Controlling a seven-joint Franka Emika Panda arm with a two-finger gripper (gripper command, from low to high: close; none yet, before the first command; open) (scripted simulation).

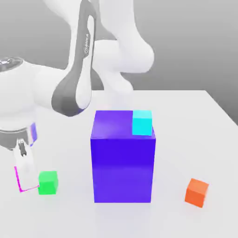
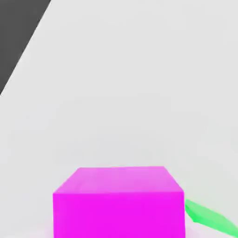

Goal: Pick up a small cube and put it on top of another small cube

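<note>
The small cube [image 2: 118, 204], plain magenta-pink, rests on the white table at the exterior view's left. My gripper [image 1: 27, 179] stands straight down over it and is shut on it. A pale finger [image 1: 25, 169] covers most of the cube, so only a thin magenta edge [image 1: 19, 181] shows there. A green cube [image 1: 48, 182] of about the same size sits right beside it on the table, and its corner [image 2: 209, 218] shows in the hand view too.
A large blue-purple block [image 1: 123, 158] stands mid-table with a small cyan cube [image 1: 142, 122] on its top near corner. An orange cube [image 1: 196, 192] lies at the exterior view's right. The table's edge [image 2: 23, 46] runs close by.
</note>
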